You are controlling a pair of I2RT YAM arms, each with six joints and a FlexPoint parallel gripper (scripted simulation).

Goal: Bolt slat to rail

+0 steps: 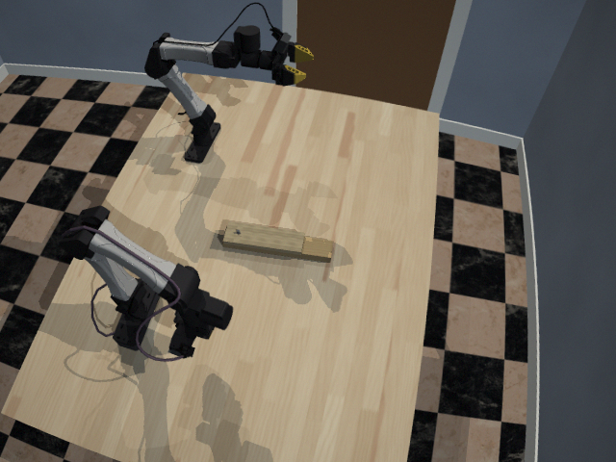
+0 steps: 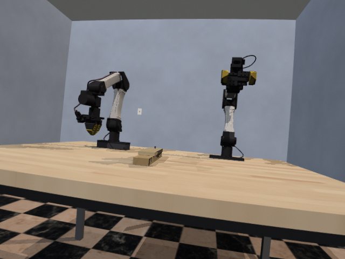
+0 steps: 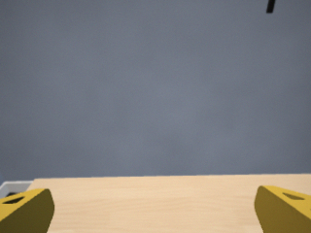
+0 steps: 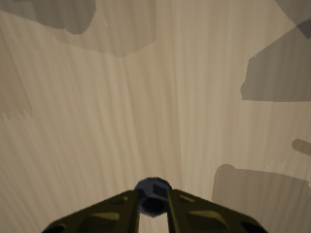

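nut (image 4: 153,198) is being gripped by right fingers (image 2: 94,129), above the tabletop (image 1: 377,278) (image 2: 172,184) (image 3: 155,204) (image 4: 97,126). left fingers (image 1: 303,53) (image 2: 252,77) are being held wide open. slat (image 1: 263,239) (image 2: 150,151) is being supported on the rail (image 1: 318,248) (image 2: 142,160), and above its upper face the bolt (image 1: 238,231) (image 2: 154,147) is being seen.
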